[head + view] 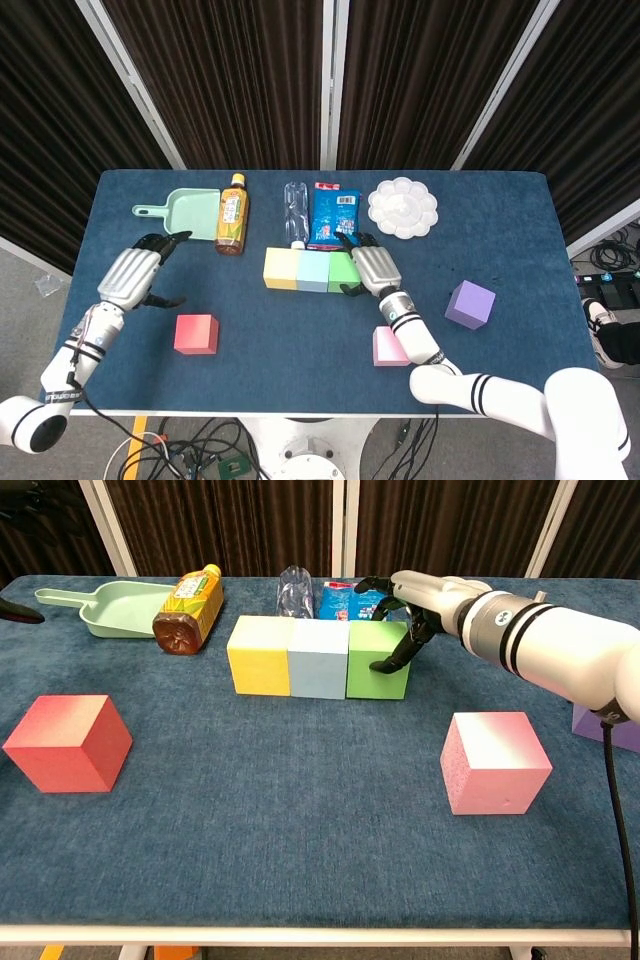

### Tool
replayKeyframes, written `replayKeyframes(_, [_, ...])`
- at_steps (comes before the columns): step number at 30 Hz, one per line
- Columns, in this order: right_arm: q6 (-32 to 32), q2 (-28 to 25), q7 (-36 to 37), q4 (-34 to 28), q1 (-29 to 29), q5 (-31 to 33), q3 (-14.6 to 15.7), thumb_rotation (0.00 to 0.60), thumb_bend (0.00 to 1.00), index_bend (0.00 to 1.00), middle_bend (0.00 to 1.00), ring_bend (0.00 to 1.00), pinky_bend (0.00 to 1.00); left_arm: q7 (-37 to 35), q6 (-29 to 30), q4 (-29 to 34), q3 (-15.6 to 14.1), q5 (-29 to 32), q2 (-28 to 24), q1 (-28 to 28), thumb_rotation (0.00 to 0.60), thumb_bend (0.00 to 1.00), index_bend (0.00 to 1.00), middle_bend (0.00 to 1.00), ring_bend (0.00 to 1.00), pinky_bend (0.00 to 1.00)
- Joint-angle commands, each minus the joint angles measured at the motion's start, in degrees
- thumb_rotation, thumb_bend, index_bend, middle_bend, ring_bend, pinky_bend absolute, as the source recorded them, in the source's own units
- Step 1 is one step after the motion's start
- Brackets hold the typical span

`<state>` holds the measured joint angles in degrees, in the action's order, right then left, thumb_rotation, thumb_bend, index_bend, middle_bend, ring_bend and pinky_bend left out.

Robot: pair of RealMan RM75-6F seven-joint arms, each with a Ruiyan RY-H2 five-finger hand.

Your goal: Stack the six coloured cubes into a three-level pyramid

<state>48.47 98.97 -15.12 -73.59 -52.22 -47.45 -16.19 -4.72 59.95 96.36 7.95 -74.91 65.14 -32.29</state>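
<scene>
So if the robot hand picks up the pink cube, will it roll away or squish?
Probably neither. The pink cube sits on a flat face with square edges, so it should stay put, not roll. Its speckled matte surface looks like foam, so it is likely light, slightly soft and easy to grip. The blue cloth table would also resist sliding.

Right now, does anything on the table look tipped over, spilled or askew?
Two bottles lie on their sides at the back: the tea bottle beside the green scoop, and a clear bottle behind the cube row. Nothing looks spilled; the row sits straight.
</scene>
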Motion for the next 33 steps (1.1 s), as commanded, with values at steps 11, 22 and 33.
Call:
replayKeyframes(11, [-0.1,-0.3,0.4,-0.3,0.7,-0.5,0.3,0.600,0.20,0.00,0.24,0.02,0.00,-0.5,-0.2,-0.1,0.2,-0.3,0.1,0.1,0.600,0.09,0.09,0.14,0.19,0.14])
replayKeyframes(22, [1.3,-1.1,-0.7,-1.4,1.6,0.0,0.5,0.600,0.20,0.00,0.27,0.02,0.00,-0.5,-0.2,0.0,0.1,-0.8,0.1,0.1,0.600,0.09,0.09,0.14,0.19,0.14])
replayKeyframes(33, [2.0,-0.1,-1.4,-1.3,1.3,0.5,-0.2,0.600,0.20,0.00,0.32,0.02,0.00,-0.5,-0.3,0.2,0.1,-0.8,0.1,0.2,0.600,0.09,0.09,0.13,0.19,0.14])
